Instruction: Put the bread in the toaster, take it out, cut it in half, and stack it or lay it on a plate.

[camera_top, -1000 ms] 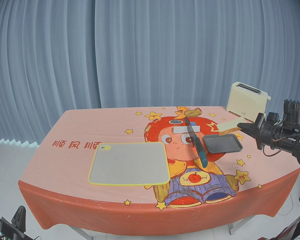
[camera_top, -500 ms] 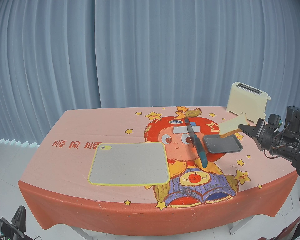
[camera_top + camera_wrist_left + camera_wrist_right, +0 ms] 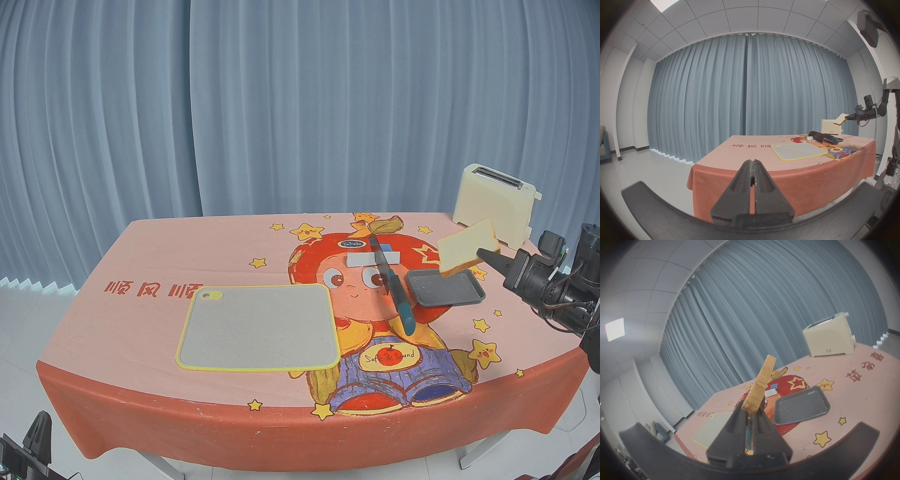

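Where the bread is: a pale square slice of bread (image 3: 465, 247) is pinched by one crust edge in the black right gripper (image 3: 485, 253), which is clamped on it; it is held tilted in the air, near the cream plastic toaster (image 3: 494, 201)
Surroundings: a dark grey rectangular tray (image 3: 445, 287) is set below the slice; a blue-handled knife (image 3: 394, 284) is laid just beside it; a grey yellow-rimmed cutting board (image 3: 259, 327) lies well apart on the pink printed tablecloth (image 3: 156, 262)
Views: edge-on, the slice's brown crust (image 3: 761, 385) is seen from the right wrist; crumbs are seen on the tray (image 3: 801, 405)
Left gripper (image 3: 752, 164): fingers are pressed together, nothing is held, off the table's side
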Robot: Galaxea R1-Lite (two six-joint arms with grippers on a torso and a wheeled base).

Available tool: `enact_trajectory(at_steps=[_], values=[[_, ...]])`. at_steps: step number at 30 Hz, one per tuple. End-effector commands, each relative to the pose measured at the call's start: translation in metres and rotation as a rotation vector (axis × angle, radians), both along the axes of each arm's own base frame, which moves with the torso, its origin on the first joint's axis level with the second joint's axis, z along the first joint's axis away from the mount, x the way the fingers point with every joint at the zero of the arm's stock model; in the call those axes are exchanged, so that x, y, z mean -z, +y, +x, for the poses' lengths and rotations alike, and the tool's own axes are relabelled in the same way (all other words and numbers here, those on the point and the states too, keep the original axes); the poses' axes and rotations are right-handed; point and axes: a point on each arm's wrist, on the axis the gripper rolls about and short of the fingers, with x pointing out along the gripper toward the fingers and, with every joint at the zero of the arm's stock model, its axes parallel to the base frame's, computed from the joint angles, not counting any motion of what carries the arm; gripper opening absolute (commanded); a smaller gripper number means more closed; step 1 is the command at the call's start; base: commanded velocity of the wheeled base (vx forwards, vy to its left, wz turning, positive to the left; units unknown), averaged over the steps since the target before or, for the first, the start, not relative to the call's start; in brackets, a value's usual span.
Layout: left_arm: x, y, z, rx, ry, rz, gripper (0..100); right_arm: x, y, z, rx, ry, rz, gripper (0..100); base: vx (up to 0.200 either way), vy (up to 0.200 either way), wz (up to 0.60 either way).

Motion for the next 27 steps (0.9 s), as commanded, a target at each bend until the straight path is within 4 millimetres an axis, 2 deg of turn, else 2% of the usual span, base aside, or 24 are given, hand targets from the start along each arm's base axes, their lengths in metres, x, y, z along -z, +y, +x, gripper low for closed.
enact_trajectory(at_steps=[1,12,27], values=[[0.0052,0.0000,0.0001,-0.001,0.001,0.000,0,0.0077,-0.0007,-0.0050,-0.007,-0.019,-0.034,0,0.000,0.000,0.00],[0.0052,0.0000,0.0001,-0.001,0.001,0.000,0,0.0037,0.0009,-0.0079,-0.023,-0.090,-0.080,0,0.000,0.000,0.00],[0.0052,0.0000,0.0001,-0.001,0.001,0.000,0,0.0078,0.0028,-0.0108,-0.044,-0.102,-0.140,0,0.000,0.000,0.00]])
